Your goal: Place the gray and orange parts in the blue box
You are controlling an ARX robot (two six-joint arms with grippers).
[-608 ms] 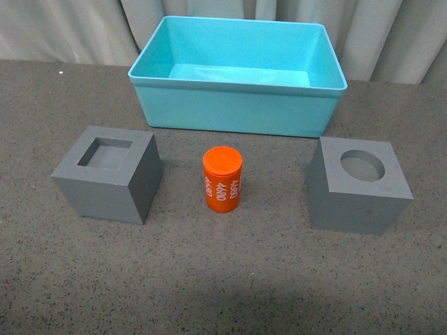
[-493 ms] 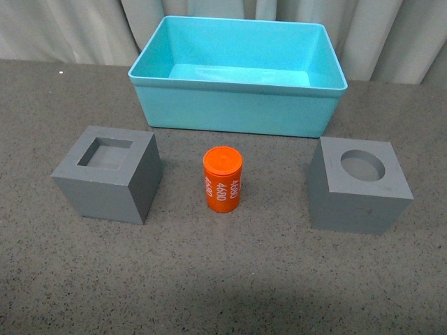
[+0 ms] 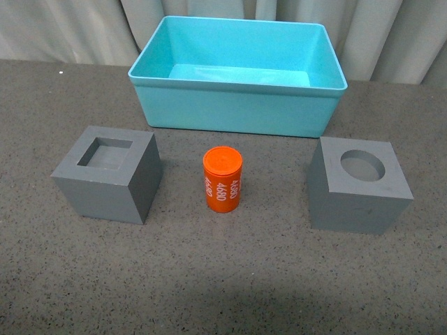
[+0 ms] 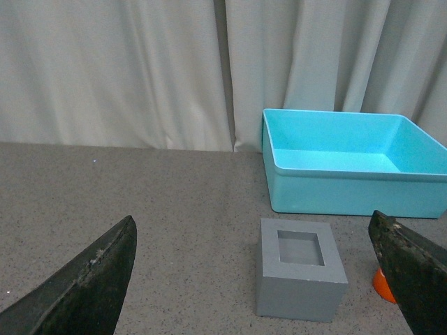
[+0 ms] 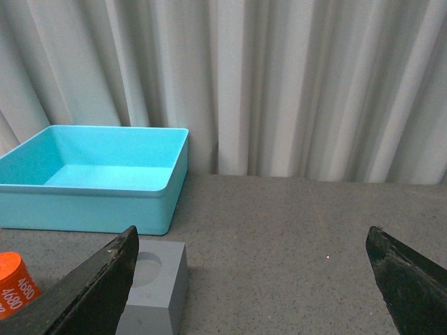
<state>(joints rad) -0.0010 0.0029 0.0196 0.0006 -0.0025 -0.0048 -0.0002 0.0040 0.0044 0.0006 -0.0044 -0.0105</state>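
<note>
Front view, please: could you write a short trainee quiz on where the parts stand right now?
1. True or false: the orange cylinder already lies in the blue box.
2. What stands between the square-recess cube and the round-recess cube? A) the orange cylinder B) the blue box C) nothing
3. Which cube stands on the robot's left?
Key: 1 false; 2 A; 3 the square-recess cube.
</note>
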